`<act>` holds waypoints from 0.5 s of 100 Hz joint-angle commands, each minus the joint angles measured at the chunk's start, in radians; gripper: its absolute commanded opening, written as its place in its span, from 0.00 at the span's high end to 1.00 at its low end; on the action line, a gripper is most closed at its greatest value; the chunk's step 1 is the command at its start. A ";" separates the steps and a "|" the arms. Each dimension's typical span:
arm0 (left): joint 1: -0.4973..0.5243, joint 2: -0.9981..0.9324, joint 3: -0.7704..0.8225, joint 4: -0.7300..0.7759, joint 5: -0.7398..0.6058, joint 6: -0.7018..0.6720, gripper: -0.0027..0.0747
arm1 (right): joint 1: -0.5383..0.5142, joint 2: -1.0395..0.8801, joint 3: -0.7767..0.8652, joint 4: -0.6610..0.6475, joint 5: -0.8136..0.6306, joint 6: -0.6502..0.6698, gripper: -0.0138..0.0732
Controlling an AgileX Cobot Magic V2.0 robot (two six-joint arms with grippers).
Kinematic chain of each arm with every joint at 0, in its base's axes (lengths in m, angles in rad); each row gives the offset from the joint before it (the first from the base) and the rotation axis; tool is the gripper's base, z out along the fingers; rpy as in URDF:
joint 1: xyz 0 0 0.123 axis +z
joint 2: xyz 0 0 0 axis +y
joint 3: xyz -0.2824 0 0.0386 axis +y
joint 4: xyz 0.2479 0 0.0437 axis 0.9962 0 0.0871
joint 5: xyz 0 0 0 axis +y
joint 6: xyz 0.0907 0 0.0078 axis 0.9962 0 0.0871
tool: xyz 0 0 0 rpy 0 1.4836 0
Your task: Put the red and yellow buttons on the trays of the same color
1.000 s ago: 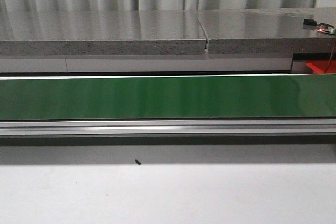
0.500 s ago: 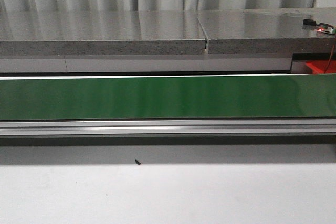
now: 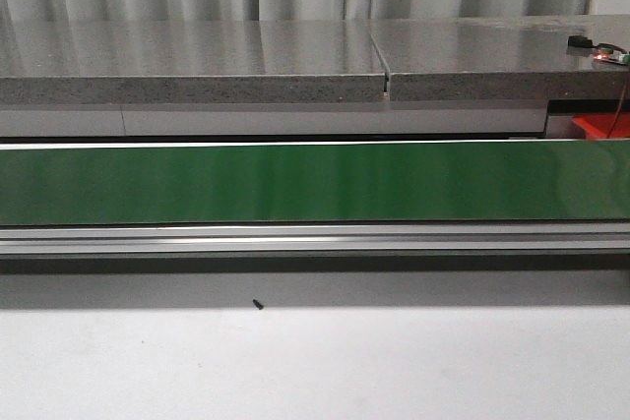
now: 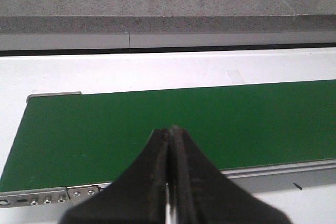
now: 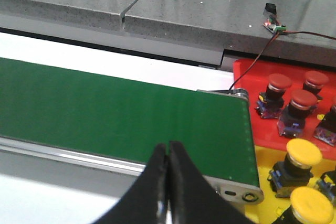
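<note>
The green conveyor belt (image 3: 315, 182) runs bare across the front view, so no button is waiting on it to be sorted. At its end in the right wrist view, red buttons (image 5: 303, 100) already stand on the red tray (image 5: 247, 74) and yellow buttons (image 5: 304, 153) on the yellow tray (image 5: 265, 157); whether more are due I cannot tell. The left end effector (image 4: 171, 136) and the right end effector (image 5: 168, 150) are held back in front of the belt with fingers pressed together, holding nothing.
</note>
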 commanded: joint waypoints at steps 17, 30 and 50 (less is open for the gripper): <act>-0.009 0.002 -0.027 -0.024 -0.067 -0.001 0.99 | 0.000 -0.167 0.092 -0.011 -0.122 0.002 0.92; -0.009 0.002 -0.027 -0.024 -0.067 -0.001 0.99 | 0.000 -0.243 0.140 -0.011 -0.124 0.002 0.92; -0.009 0.002 -0.027 -0.024 -0.067 -0.001 0.99 | 0.000 -0.292 0.176 -0.011 -0.126 0.002 0.92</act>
